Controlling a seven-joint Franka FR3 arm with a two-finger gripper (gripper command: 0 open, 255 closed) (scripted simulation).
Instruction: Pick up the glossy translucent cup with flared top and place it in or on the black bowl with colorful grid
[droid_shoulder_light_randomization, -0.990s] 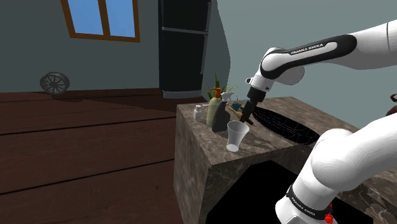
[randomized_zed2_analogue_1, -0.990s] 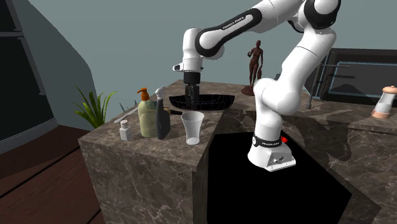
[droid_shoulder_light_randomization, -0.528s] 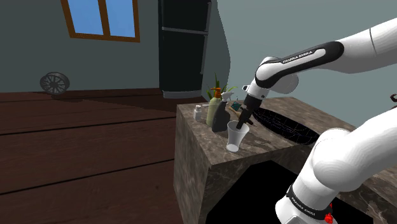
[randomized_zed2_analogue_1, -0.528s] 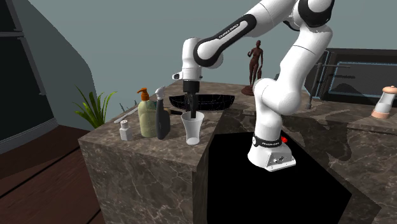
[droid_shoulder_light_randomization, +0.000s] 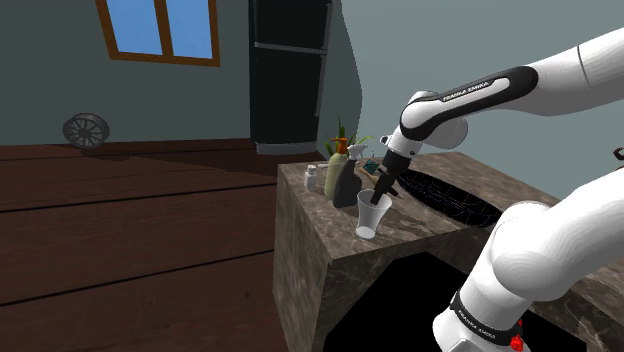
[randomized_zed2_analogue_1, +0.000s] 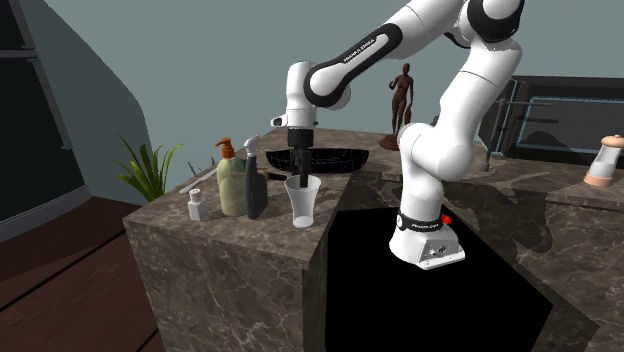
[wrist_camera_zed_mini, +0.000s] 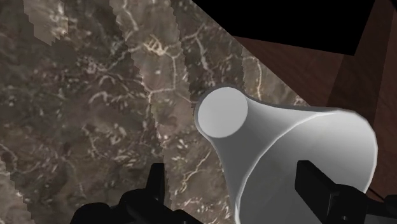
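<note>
The claw (droid_shoulder_light_randomization: 383, 188) hangs open astride the rim of the cup (droid_shoulder_light_randomization: 372, 216), gripping nothing; the grasp, the lift and the bowl (droid_shoulder_light_randomization: 468, 206) all remain.

Soft even render light. Background dim, floor (droid_shoulder_light_randomization: 120, 230) dark; window (droid_shoulder_light_randomization: 135, 25) bright blue. Arm (randomized_zed2_analogue_1: 465, 100) bright white, gently shaded. Bench (wrist_camera_zed_mini: 95, 95) below end effector (wrist_camera_zed_mini: 230, 173): pale veins lit, shadow bands with jagged stepped edges. Cup (wrist_camera_zed_mini: 286, 146) flat grey, faint bright rim.

Gripper (droid_shoulder_light_randomization: 382, 191) sat at the rim of the pale cup (droid_shoulder_light_randomization: 371, 220), upright on the marble counter (droid_shoulder_light_randomization: 335, 226); dark wire bowl (droid_shoulder_light_randomization: 450, 200) just beside.
</note>
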